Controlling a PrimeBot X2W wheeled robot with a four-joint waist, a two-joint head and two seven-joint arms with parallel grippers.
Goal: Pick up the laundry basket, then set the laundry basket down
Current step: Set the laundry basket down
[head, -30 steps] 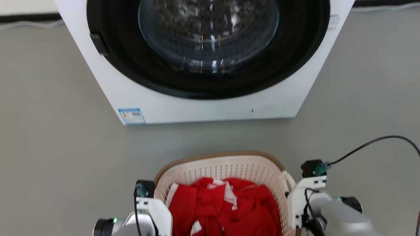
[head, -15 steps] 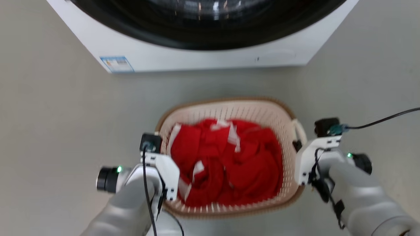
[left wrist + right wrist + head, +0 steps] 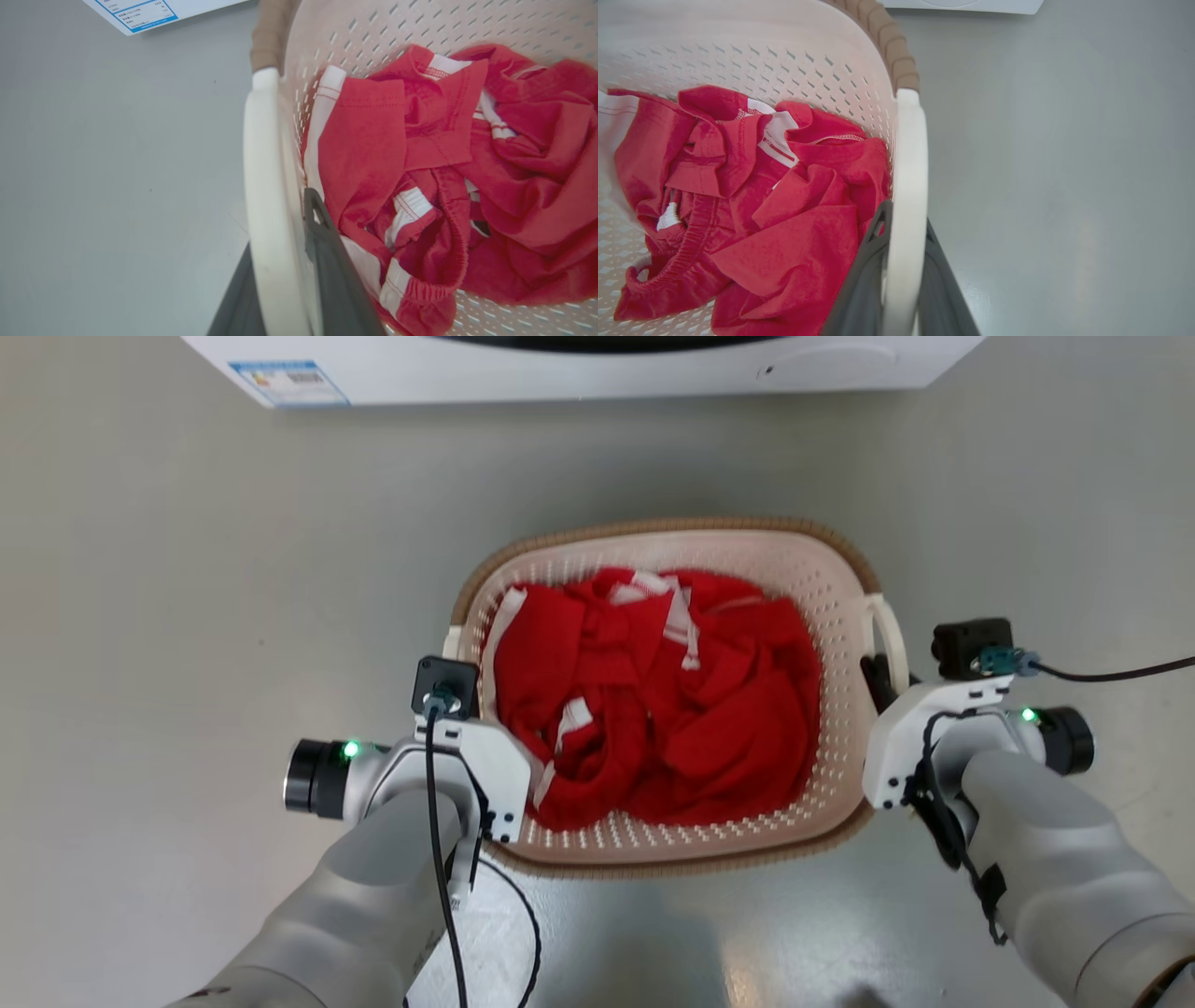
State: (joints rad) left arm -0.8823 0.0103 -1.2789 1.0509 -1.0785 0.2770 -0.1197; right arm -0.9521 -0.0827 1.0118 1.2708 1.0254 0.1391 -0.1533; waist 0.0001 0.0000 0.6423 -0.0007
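Grey floor (image 3: 187, 616) lies below the laundry basket (image 3: 845, 616) of red clothes (image 3: 709, 728); my left claw (image 3: 280, 233) clamps its left handle (image 3: 261, 154), my right claw (image 3: 906, 224) the right handle (image 3: 911, 154).

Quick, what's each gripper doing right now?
Left gripper: closed on the laundry basket's white handle.
Right gripper: closed on its other white handle.

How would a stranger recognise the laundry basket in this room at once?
Start at the white washing machine on the grey floor. In front of it is the cream perforated plastic laundry basket, brown-rimmed, holding red clothes.
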